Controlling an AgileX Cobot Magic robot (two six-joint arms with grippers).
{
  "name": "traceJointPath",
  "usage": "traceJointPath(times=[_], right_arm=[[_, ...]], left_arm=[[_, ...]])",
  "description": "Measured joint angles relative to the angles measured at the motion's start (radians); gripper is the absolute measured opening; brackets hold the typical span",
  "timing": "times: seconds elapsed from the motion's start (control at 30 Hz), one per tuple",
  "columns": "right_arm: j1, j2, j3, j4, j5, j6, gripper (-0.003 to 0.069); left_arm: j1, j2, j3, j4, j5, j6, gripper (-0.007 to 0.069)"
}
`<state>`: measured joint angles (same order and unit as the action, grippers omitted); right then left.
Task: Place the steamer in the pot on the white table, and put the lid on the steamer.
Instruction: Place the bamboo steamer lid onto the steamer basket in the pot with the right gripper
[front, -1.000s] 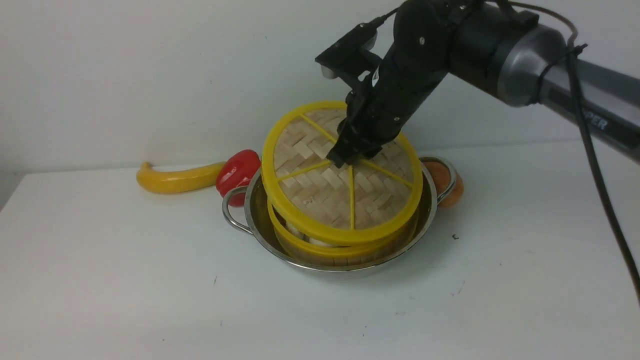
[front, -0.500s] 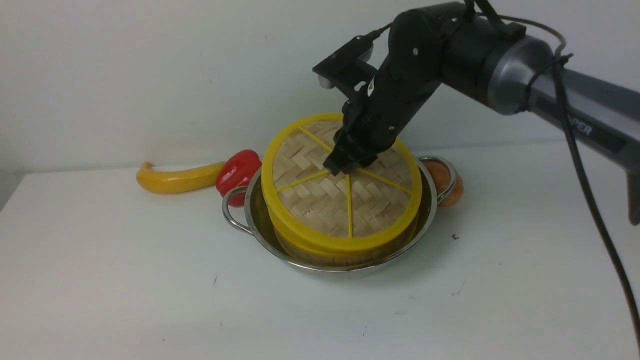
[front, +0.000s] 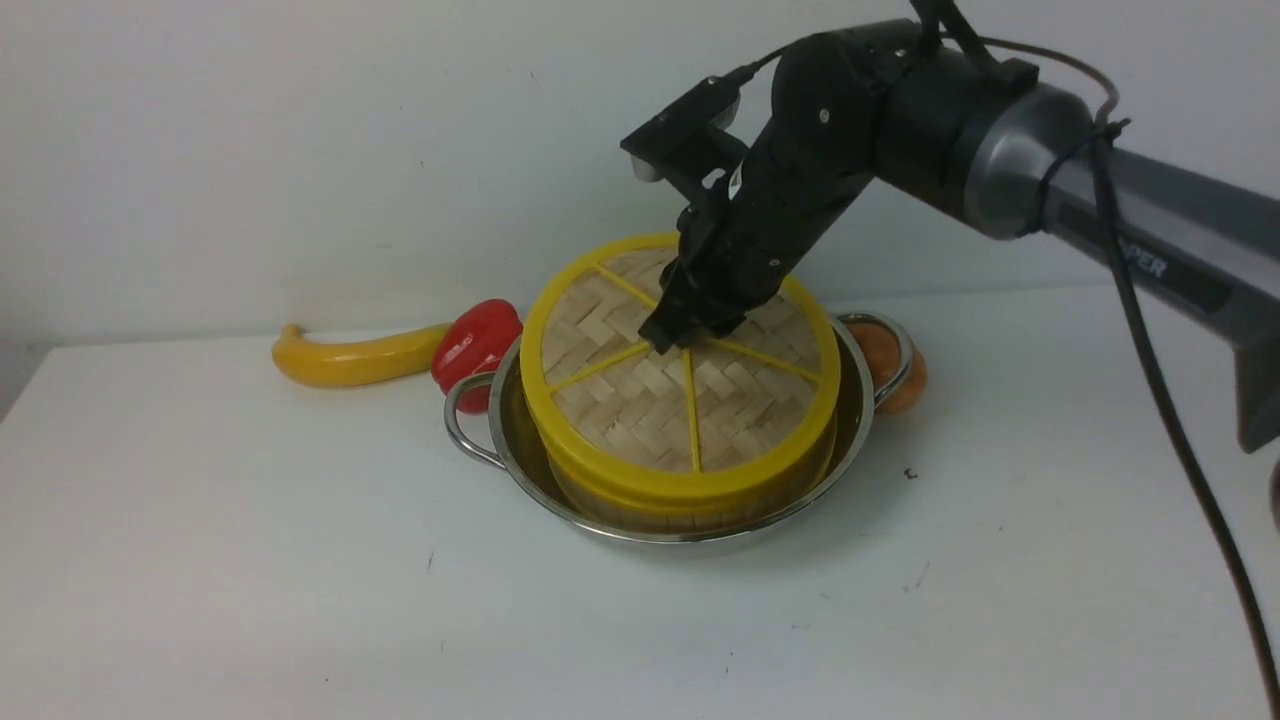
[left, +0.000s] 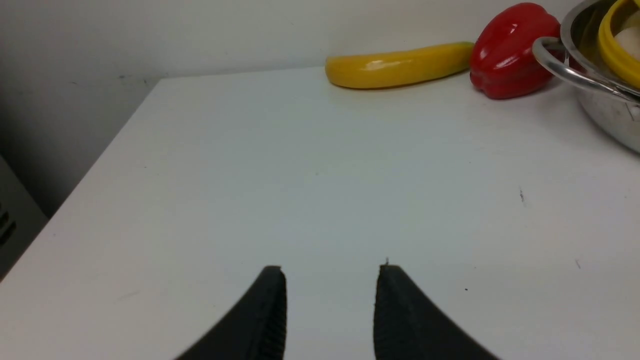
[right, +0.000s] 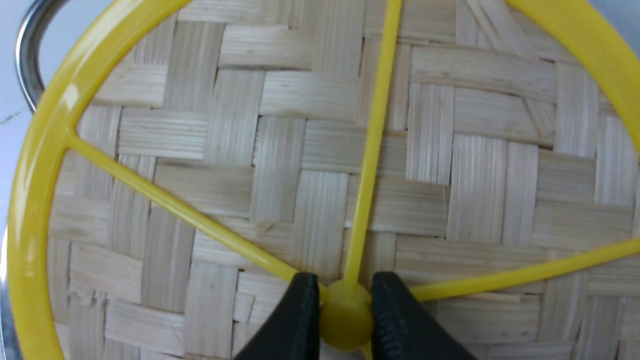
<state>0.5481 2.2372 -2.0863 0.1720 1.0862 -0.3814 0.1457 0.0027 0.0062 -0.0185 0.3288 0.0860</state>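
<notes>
The lid (front: 685, 385), tilted a second ago, is not yet flat on the steamer (front: 690, 500), the right tool (front: 668, 335) pinching its knob (right: 345, 312).

You are looking at a plain pale wall (front: 300, 150) running behind the whole scene, with nothing hanging on it. Soft, even light is falling across it and casting only faint shadows. At the far left, in the left wrist view, a darker grey strip of the room (left: 30, 165) is showing in shade, dropping away out of sight.
</notes>
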Motion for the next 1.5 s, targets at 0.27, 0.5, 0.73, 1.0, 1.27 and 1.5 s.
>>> traceJointPath(times=[0.27, 0.5, 0.73, 1.0, 1.27, 1.5], right_arm=[[0.001, 0.033, 0.000, 0.013, -0.046, -0.022, 0.0144], [0.002, 0.042, 0.000, 0.016, -0.069, -0.026, 0.0144], [0.001, 0.043, 0.000, -0.013, -0.083, -0.023, 0.0144], [-0.019, 0.045, 0.000, 0.014, -0.082, -0.003, 0.0144], [-0.025, 0.048, 0.000, 0.050, -0.079, -0.010, 0.0144], [-0.027, 0.068, -0.011, 0.063, -0.074, -0.014, 0.0144]], left_arm=[[0.000, 0.000, 0.000, 0.000, 0.000, 0.000, 0.0242], [0.000, 0.000, 0.000, 0.000, 0.000, 0.000, 0.0242], [0.000, 0.000, 0.000, 0.000, 0.000, 0.000, 0.0242], [0.000, 0.000, 0.000, 0.000, 0.000, 0.000, 0.0242], [0.000, 0.000, 0.000, 0.000, 0.000, 0.000, 0.0242], [0.000, 0.000, 0.000, 0.000, 0.000, 0.000, 0.0242]])
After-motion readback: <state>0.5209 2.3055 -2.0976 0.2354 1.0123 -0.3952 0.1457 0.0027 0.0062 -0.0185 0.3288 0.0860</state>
